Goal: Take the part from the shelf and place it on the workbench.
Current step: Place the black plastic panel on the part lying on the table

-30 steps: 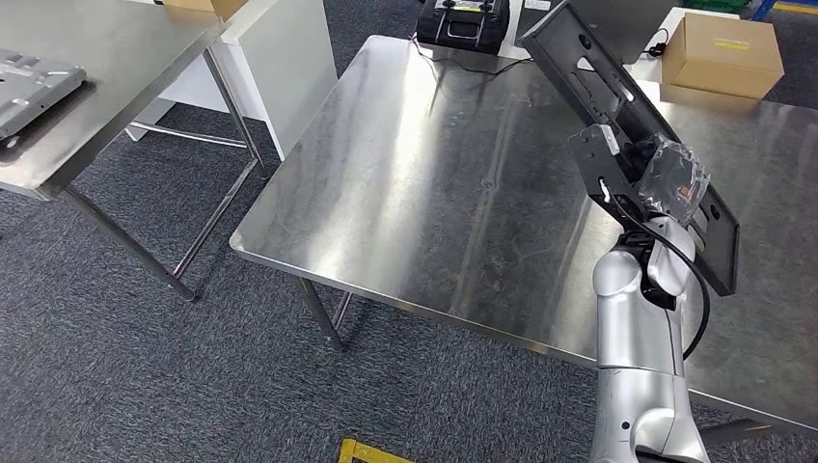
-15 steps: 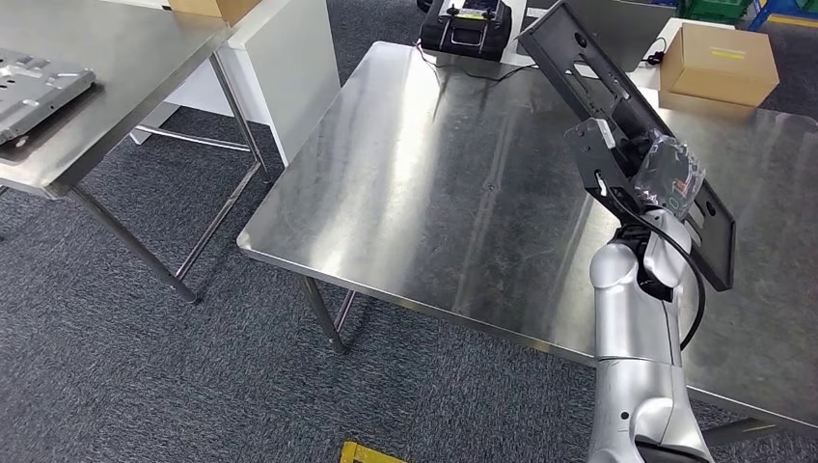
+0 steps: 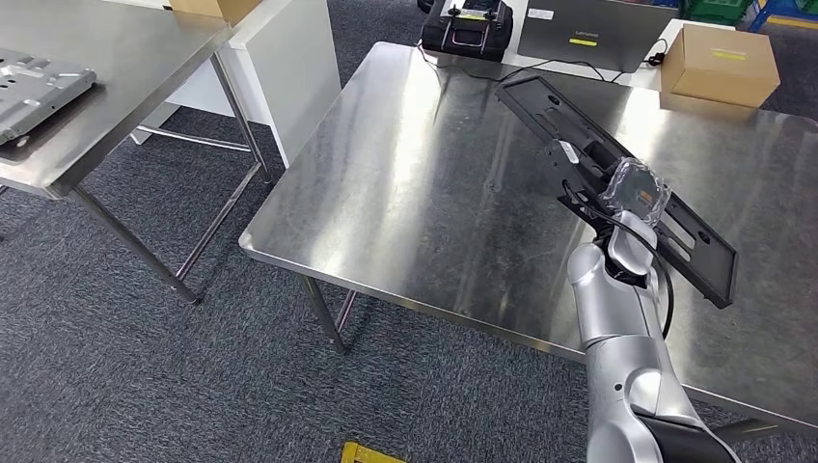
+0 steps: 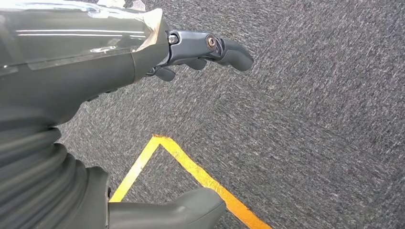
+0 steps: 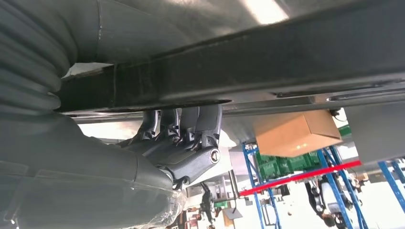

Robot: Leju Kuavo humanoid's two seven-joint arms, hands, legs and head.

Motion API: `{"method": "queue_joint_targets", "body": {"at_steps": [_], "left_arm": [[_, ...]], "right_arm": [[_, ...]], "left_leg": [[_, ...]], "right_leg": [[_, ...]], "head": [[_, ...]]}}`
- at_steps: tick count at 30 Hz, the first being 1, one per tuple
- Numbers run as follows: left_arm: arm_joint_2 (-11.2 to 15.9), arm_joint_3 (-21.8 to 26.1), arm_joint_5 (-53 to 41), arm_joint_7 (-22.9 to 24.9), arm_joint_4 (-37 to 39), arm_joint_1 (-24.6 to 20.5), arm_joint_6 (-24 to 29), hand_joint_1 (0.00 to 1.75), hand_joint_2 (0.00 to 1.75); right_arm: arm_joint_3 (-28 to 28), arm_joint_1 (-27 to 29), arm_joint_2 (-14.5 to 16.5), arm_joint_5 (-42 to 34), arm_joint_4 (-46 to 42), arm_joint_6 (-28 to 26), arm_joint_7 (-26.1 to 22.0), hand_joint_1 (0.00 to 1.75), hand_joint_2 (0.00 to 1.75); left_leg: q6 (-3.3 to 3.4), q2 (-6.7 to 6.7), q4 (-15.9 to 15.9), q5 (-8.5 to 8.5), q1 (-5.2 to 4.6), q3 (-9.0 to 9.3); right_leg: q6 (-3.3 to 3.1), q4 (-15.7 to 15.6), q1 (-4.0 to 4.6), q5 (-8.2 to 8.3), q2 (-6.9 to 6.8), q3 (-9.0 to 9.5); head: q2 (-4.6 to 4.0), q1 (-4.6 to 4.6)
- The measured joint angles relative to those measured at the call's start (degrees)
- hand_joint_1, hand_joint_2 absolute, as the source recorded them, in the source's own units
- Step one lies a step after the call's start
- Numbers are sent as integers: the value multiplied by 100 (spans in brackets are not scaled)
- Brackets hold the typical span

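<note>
Closed cardboard box (image 3: 724, 64) upper right, contents hidden, black case (image 3: 467, 24) and laptop (image 3: 583, 31) top centre behind workbench (image 3: 415, 183); right hand (image 3: 632, 193) clamps long black part (image 3: 617, 183) tilted above workbench right of centre; left hand (image 4: 191, 52) empty, fingers loosely apart over carpet.

Bright overhead light here, white glare streaking across the steel tabletop (image 3: 424, 183). Head view is sharp. In the right wrist view the near black part (image 5: 248, 62) sits dim and soft, the background blown out.
</note>
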Motion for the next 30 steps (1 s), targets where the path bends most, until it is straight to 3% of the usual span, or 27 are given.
{"method": "queue_joint_targets", "body": {"at_steps": [8, 12, 13, 17, 30], "left_arm": [[1, 2, 8, 0, 0, 0, 1, 0, 175], [1, 5, 27, 6, 0, 0, 15, 0, 175], [0, 17, 47, 32, 0, -4, 75, 0, 175], [5, 108, 110, 294, 0, -15, 481, 0, 0], [-1, 191, 124, 586, 2, -13, 189, 0, 0]], "right_arm": [[-49, -74, 1, 7, 256, -11, -1, 175, 175], [-55, -96, 0, 17, 329, -10, 5, 0, 0], [-55, -110, 1, 33, 351, -7, 26, 0, 0], [-54, -198, 8, 104, 559, -1, 180, 0, 0], [-37, -383, 13, 98, 1270, 63, 451, 0, 0]], "left_leg": [[1, 0, 0, -1, 0, 1], [1, 0, 0, 0, 0, 1], [1, 0, 0, 0, 0, 1], [1, 0, 0, -1, 0, 2], [1, 0, 1, -1, -3, 7]], "right_leg": [[0, 0, 0, 0, 0, 0], [0, 0, 0, 0, 0, 1], [0, 0, 0, 0, 0, 1], [0, 0, 0, 0, 1, 3], [0, -1, -1, 0, 0, 6]], "head": [[0, -1], [0, -2], [0, -1], [0, -1], [0, -1]]}}
